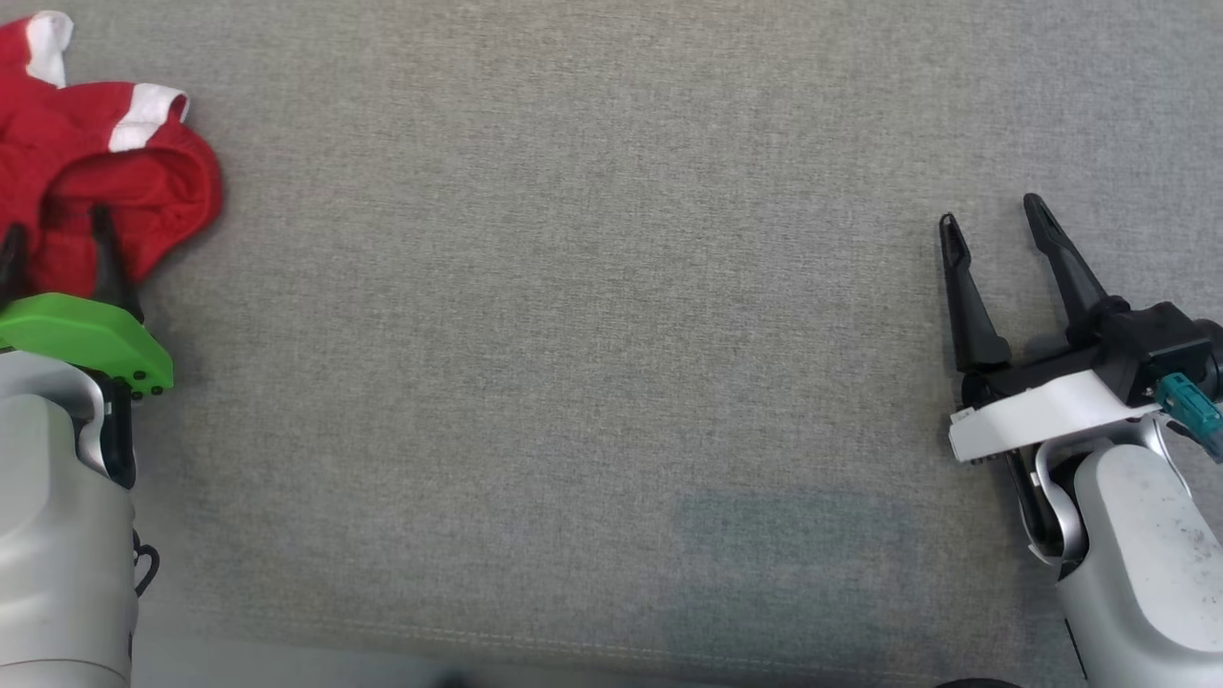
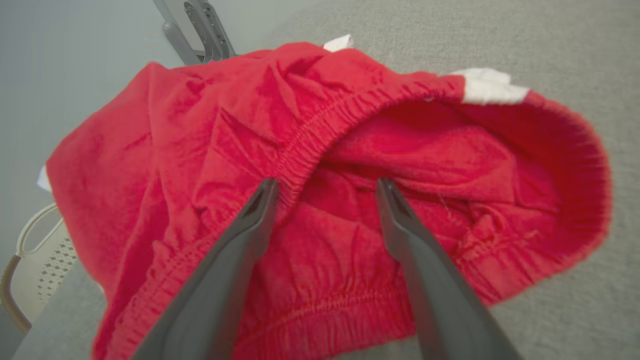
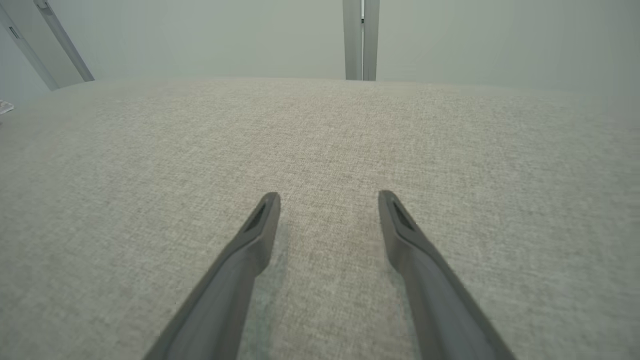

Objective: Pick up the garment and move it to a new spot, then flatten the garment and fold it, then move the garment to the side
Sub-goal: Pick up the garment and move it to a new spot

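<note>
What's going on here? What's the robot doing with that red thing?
The robot is about to tidy some crumpled red shorts lying at the far left of a grey table. Its left tool is open, with its fingers right at the stretchy waistband, but it is not gripping the shorts yet. Its right tool is open too, over bare table on the right, holding nothing.
</note>
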Controlling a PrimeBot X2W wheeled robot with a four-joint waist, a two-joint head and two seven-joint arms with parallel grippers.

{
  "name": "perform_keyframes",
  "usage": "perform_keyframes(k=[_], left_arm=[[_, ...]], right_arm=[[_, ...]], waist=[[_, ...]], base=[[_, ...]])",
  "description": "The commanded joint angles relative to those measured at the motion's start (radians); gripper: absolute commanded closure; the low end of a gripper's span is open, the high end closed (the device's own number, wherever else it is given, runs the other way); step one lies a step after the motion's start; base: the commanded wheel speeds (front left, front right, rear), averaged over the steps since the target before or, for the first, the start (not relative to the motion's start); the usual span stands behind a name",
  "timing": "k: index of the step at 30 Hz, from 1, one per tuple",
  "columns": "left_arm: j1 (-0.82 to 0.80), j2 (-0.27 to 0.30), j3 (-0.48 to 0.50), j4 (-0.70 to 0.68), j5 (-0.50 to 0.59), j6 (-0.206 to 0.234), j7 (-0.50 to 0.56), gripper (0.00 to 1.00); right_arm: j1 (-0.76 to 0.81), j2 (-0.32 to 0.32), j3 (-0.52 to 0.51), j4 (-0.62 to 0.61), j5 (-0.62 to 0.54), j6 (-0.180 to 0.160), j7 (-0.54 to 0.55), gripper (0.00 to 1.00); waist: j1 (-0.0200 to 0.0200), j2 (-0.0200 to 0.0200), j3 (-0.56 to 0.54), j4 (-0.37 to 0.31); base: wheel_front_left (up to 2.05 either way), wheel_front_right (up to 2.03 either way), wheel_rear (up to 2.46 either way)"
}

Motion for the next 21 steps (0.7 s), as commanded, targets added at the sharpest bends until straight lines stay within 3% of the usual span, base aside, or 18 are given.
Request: perform_keyframes(k=[1,2,3,4,5,14,21], left_arm=[[-0.016,0.007,0.004,-0.001,-0.003,0.009,0.000,0.00],[-0.018,0.007,0.007,-0.001,-0.003,0.010,0.000,0.12],[-0.018,0.006,0.008,-0.004,-0.003,0.012,0.000,0.69],[-0.017,0.007,0.012,-0.012,0.000,0.020,0.000,0.94],[-0.013,0.006,0.015,-0.017,0.003,0.023,0.000,1.00],[0.025,-0.006,0.037,-0.080,0.013,0.030,0.000,1.00],[0.105,-0.077,0.041,-0.262,0.010,-0.007,0.000,1.00]], right_arm=[[-0.001,-0.003,-0.005,0.009,-0.004,-0.002,-0.002,0.00],[-0.002,-0.001,-0.007,0.009,-0.002,-0.002,-0.001,0.00],[-0.003,0.000,-0.009,0.010,-0.001,-0.002,0.000,0.00],[-0.004,0.001,-0.009,0.011,0.000,-0.002,0.000,0.00],[-0.005,0.002,-0.009,0.014,0.001,-0.002,0.000,0.00],[-0.003,0.023,-0.013,0.031,0.018,-0.002,0.000,0.00],[0.003,0.067,-0.012,0.045,0.037,-0.002,-0.001,0.00]], waist=[[0.0000,0.0000,0.029,-0.030],[0.0000,0.0000,0.029,-0.032],[0.0000,0.0000,0.029,-0.034],[0.0000,0.0000,0.028,-0.035],[0.0000,0.0000,0.026,-0.036],[0.0000,0.0000,-0.007,-0.052],[0.0000,0.0000,-0.091,-0.091]], base=[[0.00,0.00,0.00],[0.00,0.00,0.00],[0.00,0.00,0.00],[0.00,0.00,0.00],[0.00,0.00,0.00],[0.00,0.00,0.00],[0.00,0.00,0.00]])
